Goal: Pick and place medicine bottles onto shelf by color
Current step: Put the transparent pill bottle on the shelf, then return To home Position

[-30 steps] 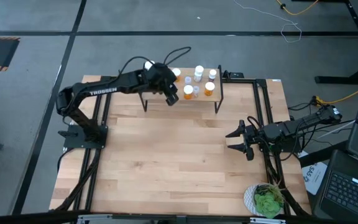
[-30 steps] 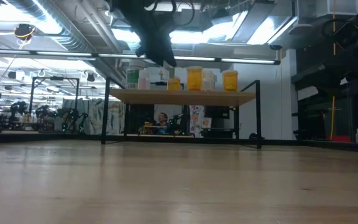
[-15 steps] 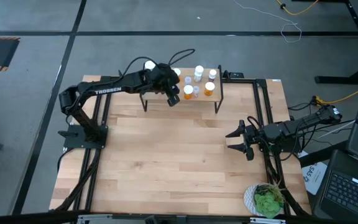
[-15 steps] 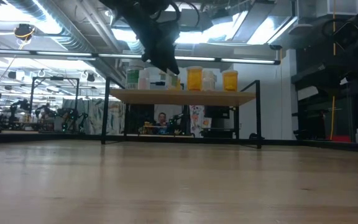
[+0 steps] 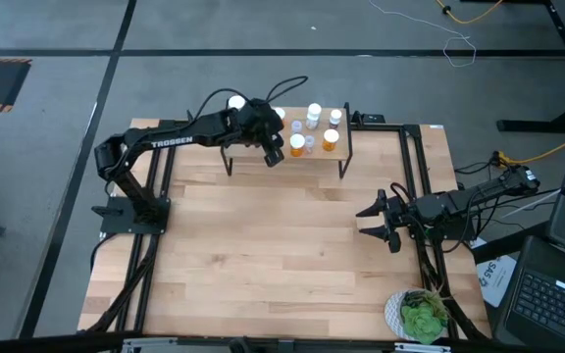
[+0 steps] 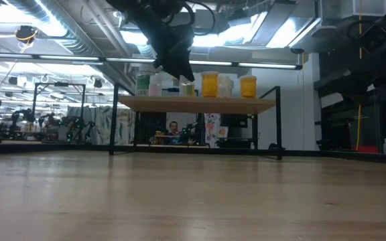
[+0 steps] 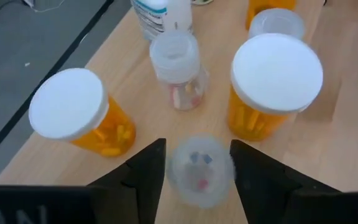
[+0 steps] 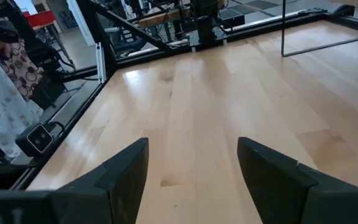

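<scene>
Two dark 6-joint arms, matte black throughout.
Left arm [image 5: 179,135]: white "TROSSEN" lettering on the link, black cable looping off the wrist. Right arm [image 5: 439,208]: black, cables trailing off the back. Fingers [image 8: 120,177] blocky, angular, flat inner faces.

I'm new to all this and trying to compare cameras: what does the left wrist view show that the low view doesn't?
Only the left wrist view: that the left end effector has a small clear bottle between its fingers, and pills inside the orange bottles. Only the low view: the shelf's black legs, the empty tabletop and the room behind. Both: the shelf carrying white-capped orange bottles.
</scene>
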